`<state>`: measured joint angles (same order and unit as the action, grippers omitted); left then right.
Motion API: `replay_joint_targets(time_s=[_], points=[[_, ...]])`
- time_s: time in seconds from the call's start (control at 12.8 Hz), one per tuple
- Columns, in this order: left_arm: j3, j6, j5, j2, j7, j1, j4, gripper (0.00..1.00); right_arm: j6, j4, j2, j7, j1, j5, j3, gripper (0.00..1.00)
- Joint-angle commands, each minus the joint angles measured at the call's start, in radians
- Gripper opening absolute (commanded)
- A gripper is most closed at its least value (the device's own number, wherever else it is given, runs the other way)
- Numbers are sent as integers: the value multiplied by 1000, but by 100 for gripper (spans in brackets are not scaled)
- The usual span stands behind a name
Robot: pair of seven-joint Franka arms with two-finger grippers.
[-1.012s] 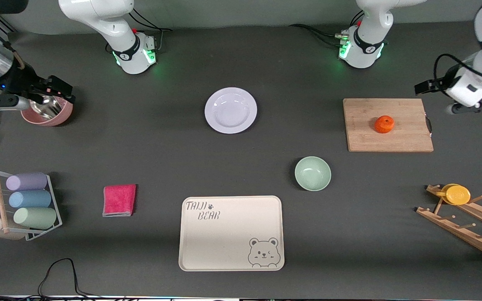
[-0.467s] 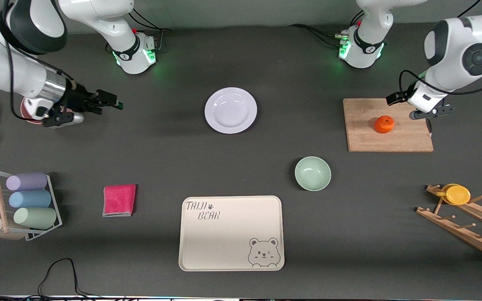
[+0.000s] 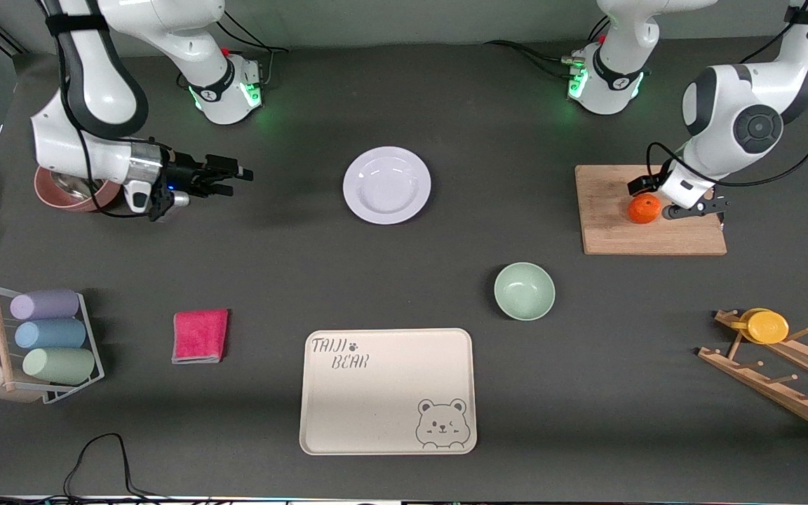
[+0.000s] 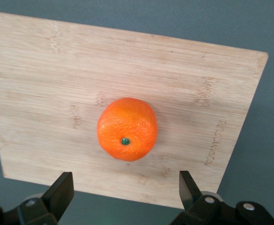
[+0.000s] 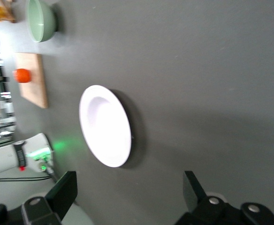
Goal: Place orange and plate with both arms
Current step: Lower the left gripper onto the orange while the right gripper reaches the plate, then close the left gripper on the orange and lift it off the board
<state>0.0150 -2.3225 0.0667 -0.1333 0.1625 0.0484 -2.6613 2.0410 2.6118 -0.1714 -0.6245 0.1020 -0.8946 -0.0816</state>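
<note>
Front view: the left hand (image 3: 681,202) is positioned over the cutting board (image 3: 653,235), beside the orange (image 3: 644,209); the right hand (image 3: 225,172) is held above the tabletop (image 3: 292,273), apart from the plate (image 3: 386,185).

Left wrist view: fingers (image 4: 61,192) are spread wide, nothing gripped; the orange (image 4: 126,128) rests on the board (image 4: 48,70).

Right wrist view: fingers (image 5: 67,190) are spread wide, empty; the plate (image 5: 104,125) lies on the tabletop (image 5: 198,84).

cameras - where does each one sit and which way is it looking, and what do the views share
Front view: high across the table, facing both arm bases; shows both arms, the left gripper over the cutting board, the right gripper short of the plate.
Left wrist view: on the left wrist, looking down at the orange on the board; open fingers show.
Right wrist view: on the right wrist, facing the plate; open fingers show.
Shared: orange and board show in all three views; the plate in two.
</note>
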Motion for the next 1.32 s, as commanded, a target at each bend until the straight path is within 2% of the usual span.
replay_joint_targets(time_s=[0.0,0.31,0.62,0.86,1.17,1.25], points=[[-6,-119,2,15,20,-12,-69,99,-2,27,110,-231,-12,-166,-3,100],[-7,-241,13,98,5,-9,-88,99,-67,37,289,-509,-12,-396,-3,100],[-9,-278,21,135,-33,-2,-86,99,-154,36,440,-680,-12,-524,-4,100],[-12,-296,21,152,-61,1,-84,99,-192,34,504,-767,-12,-593,-4,100],[-13,-302,57,169,-90,16,-80,98,-197,34,538,-773,-12,-607,-6,100],[-13,-305,65,170,-93,21,-78,87,-199,34,546,-771,-12,-607,-6,100]])
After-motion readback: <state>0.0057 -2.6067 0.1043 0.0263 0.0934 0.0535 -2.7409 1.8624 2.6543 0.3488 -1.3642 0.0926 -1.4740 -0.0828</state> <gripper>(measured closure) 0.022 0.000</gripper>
